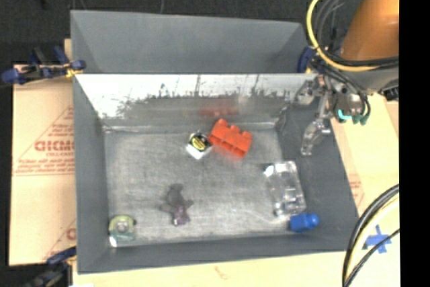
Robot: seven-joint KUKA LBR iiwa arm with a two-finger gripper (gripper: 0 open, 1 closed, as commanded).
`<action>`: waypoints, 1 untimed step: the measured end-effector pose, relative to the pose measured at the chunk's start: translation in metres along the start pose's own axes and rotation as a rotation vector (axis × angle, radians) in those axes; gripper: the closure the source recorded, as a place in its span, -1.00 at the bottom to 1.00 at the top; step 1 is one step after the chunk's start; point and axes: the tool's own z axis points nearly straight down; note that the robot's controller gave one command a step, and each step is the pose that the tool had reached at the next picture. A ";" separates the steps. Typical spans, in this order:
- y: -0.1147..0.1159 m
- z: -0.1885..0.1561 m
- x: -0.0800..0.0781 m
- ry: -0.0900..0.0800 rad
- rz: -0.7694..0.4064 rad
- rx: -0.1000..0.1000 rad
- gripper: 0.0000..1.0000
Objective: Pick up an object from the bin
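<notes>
Nearby: gripper point(310, 139) over right wall point(330, 168), grip state unclear; clear plastic piece point(283, 189) closest, orange brick point(230, 138) farther.

Bin floor point(222, 181) lies bare between brick point(230, 138) and toy point(177, 203).

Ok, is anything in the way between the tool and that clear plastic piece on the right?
Nothing visible. The tool hangs above the bin's right wall, and only bare metal lies between it and the clear plastic piece. The red block sits off to the side; the blue cap lies beyond the plastic.
</notes>
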 end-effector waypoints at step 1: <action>0.023 0.117 -0.042 -0.004 -0.305 -0.002 -1.00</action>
